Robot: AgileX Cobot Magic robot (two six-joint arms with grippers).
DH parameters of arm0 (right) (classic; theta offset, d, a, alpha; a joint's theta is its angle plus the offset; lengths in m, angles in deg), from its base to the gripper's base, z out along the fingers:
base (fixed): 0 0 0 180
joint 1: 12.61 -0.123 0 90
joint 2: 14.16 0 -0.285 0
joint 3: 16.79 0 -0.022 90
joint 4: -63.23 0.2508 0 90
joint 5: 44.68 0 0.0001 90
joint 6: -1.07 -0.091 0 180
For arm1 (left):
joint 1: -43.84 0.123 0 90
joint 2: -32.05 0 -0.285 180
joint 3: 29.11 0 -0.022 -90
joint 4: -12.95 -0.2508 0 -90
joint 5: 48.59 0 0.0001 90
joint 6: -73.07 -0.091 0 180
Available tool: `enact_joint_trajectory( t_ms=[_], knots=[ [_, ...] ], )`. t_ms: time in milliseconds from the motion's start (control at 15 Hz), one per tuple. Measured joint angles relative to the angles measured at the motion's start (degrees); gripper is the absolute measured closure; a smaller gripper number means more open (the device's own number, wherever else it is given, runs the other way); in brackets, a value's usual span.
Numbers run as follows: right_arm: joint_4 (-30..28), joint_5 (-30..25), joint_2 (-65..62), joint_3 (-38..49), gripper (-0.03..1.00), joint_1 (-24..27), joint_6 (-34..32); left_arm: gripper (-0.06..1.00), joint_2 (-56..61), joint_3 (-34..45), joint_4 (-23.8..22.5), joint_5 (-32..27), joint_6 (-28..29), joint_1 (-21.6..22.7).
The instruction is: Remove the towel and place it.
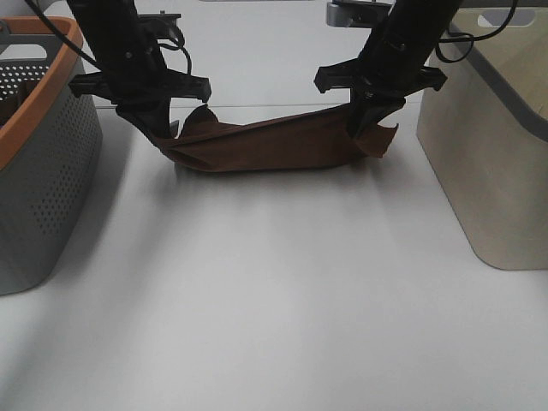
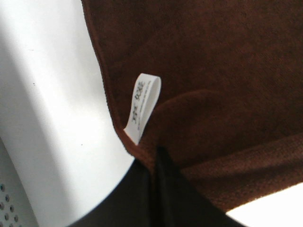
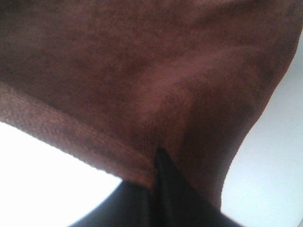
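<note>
Now both claws have the towel (image 1: 274,144)!
Left claw (image 1: 163,128) and right claw (image 1: 364,124) each pinch an end; it sags between them, its middle hanging above the white bench (image 1: 274,300).

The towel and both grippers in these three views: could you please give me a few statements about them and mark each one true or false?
1. Both grippers are shut on the brown towel, the left gripper at one end and the right gripper at the other. True.
2. The towel lies inside the grey basket with the orange rim. False: it hangs between the grippers, over the white table between the two baskets.
3. The white label shows in the left wrist view, close to the left gripper's hold. True.
4. The towel is stretched flat and taut. False: it sags in the middle with folds.
5. The beige basket holds a second towel. False: none is visible there.
</note>
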Motion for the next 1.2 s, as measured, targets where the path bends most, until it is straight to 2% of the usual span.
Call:
enact_joint_trajectory(
  t_ms=[200,467,533,733,933,1200],
  knots=[
    [-0.1,-0.3,0.0,0.0,0.97,-0.1,0.0,0.94,-0.4,-0.1,0.5,-0.4,-0.1,0.0],
    [-4.9,-0.3,1.2,0.0,0.97,-2.3,-0.3,0.94,-3.0,1.0,1.2,-1.0,-1.0,-1.0],
    [-6.9,-1.3,1.9,0.0,0.97,-3.3,-1.0,0.94,-3.0,3.0,0.6,-1.0,-1.4,-2.1],
    [-7.3,-4.6,2.6,0.0,0.97,-3.9,-1.0,0.94,-3.0,6.8,0.3,-1.0,-1.5,-3.4],
    [-6.9,-5.0,3.0,5.0,0.97,-3.9,-1.0,0.94,-3.0,8.0,-0.2,-1.0,-1.5,-4.0],
    [-7.1,-2.8,3.0,12.0,0.97,-3.9,-1.0,0.94,-3.0,8.0,-1.0,-1.0,-1.5,-5.8]
  ],
)
